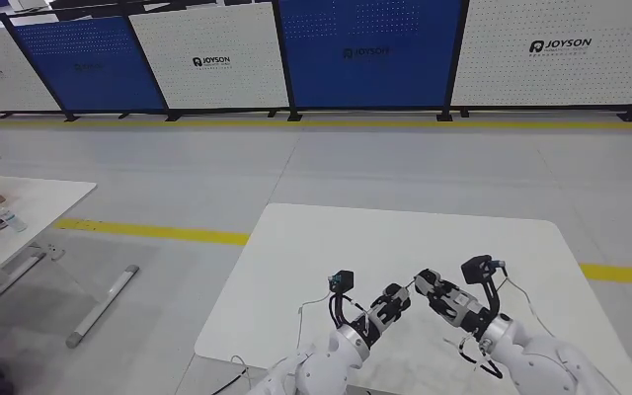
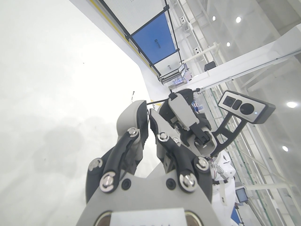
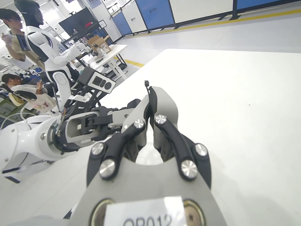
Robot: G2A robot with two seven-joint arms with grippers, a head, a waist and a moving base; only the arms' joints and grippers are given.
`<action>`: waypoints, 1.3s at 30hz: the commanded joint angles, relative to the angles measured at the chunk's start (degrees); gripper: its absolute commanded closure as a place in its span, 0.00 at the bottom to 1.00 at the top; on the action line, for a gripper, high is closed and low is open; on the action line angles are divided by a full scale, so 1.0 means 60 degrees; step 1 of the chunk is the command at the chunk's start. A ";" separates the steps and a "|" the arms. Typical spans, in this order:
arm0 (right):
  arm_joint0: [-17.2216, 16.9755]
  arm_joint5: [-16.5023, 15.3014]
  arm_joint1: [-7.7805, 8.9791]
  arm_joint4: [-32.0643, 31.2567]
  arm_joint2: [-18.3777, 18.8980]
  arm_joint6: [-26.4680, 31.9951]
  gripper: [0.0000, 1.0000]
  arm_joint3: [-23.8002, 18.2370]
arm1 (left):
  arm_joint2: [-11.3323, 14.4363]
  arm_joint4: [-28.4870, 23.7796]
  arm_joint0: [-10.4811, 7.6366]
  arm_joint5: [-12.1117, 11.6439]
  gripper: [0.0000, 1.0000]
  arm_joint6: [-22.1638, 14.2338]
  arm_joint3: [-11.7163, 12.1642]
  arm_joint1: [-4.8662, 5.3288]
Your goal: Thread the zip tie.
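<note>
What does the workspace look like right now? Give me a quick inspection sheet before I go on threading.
Surface: white table, a few tiny dark specks.
Job's things: black zip tie held off the table between left hand and right hand; its head pokes past the right hand's tips; whether it is threaded cannot be told.
Clutter: nothing seen.
Grippers: both hands shut on the zip tie, tips close together.
Cables: loose wires at the left wrist.
Surroundings: blue and white panels, yellow floor line, second table.
</note>
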 commanded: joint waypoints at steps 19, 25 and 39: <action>-0.0068 0.0000 0.0088 -0.0363 0.0062 -0.0537 1.00 0.0051 | -0.0165 0.0011 0.0056 0.0038 0.98 0.0122 0.0002 0.0003; -0.0078 0.0000 0.0103 -0.0340 0.0093 -0.0559 1.00 0.0053 | -0.0175 0.0023 0.0069 0.0027 1.00 0.0087 0.0003 0.0003; -0.0078 0.0000 0.0117 -0.0215 0.0076 -0.0668 1.00 0.0133 | -0.0171 0.0040 0.0129 -0.0004 0.62 0.0132 -0.0051 -0.0006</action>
